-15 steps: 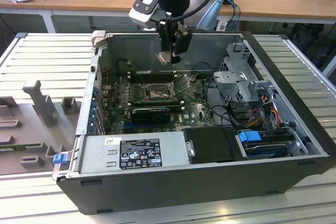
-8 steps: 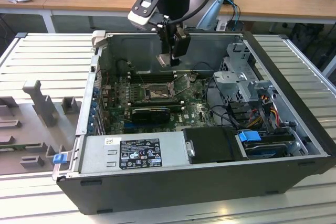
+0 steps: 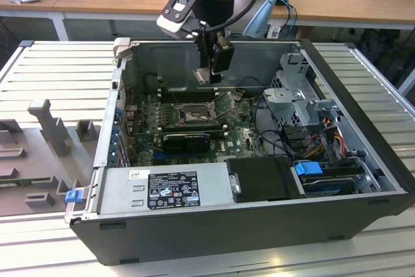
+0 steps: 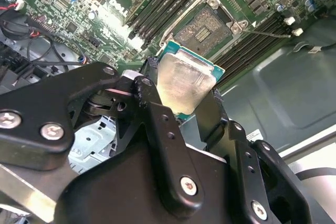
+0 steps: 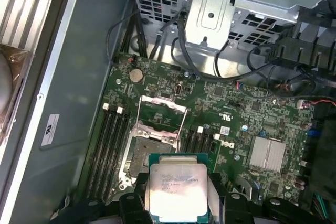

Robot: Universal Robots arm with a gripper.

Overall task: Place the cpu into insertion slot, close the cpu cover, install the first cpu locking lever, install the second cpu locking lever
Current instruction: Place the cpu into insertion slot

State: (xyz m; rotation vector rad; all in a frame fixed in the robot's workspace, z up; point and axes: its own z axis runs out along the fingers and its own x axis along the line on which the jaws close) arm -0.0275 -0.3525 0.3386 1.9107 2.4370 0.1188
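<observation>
1. Currently my gripper [image 3: 209,74] is clenched on the cpu [image 4: 186,80] by two opposite edges, holding it in the air above the insertion slot [image 5: 149,153], not yet touching it.
2. Gripped only at its edges, the chip could slip or tilt, and a tilted set-down might bend contacts.
3. I cannot tell whether it sits square to the socket, so it may seat skewed.
4. The cpu cover [image 5: 161,106] stands open just beside the slot, and a finger could catch it.

Bright, even light; soft glare on the cpu [image 4: 185,80] (shadow pools inside the computer case [image 3: 194,238]).
</observation>
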